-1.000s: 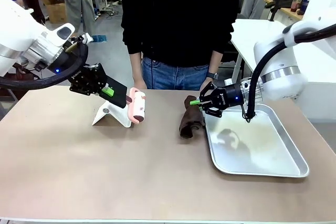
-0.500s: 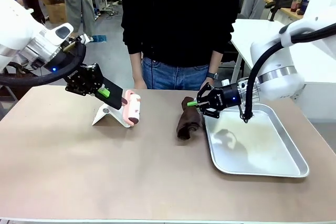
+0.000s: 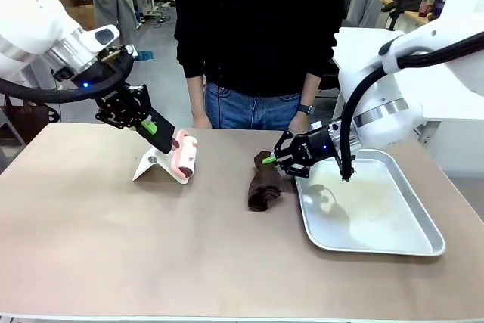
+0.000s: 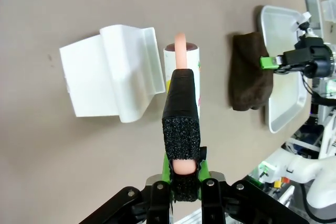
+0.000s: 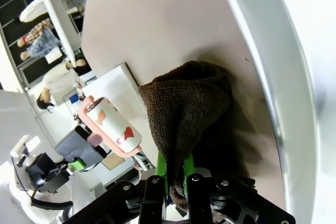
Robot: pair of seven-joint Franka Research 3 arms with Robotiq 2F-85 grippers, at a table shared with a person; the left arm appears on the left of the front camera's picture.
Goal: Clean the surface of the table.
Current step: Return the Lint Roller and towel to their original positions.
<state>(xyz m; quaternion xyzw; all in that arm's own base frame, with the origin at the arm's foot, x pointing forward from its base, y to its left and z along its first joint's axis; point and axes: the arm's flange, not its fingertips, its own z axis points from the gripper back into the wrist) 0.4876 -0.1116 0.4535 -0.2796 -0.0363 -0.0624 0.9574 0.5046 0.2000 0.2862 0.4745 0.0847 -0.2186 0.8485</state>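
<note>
- The table [image 3: 151, 255] is stretching across the whole width of the front view, its beige-brown top running from the near edge to the person [image 3: 261, 35] who is standing at the far side.
- The left gripper [image 3: 168, 138] is reaching in from the left over the far left part of the table, its jaws clamped tight on the black foam handle of a lint roller [image 3: 184, 156].
- In the left wrist view the left gripper [image 4: 182, 170] is pinching that handle between its green pads, and the lint roller [image 4: 182, 61] is pointing away from it, its patterned roll hanging over the bare top.
- A white plastic stand [image 3: 155, 166] is sitting on the table just beside the roller, on its left; in the left wrist view the stand [image 4: 110, 72] is lying next to the roll, whether touching cannot be told.
- The right gripper [image 3: 271, 159] is coming in from the right near the table's middle, closed on the upper end of a dark brown cloth [image 3: 263, 184].
- The cloth is trailing down onto the tabletop, its lower end resting on the surface just left of a silver tray [image 3: 408, 240].
- In the right wrist view the right gripper [image 5: 176, 179] is squeezing the cloth [image 5: 189, 108] between its fingers, with the tray's rim [image 5: 273, 77] running alongside.
- The tray is sitting on the right part of the table.
</note>
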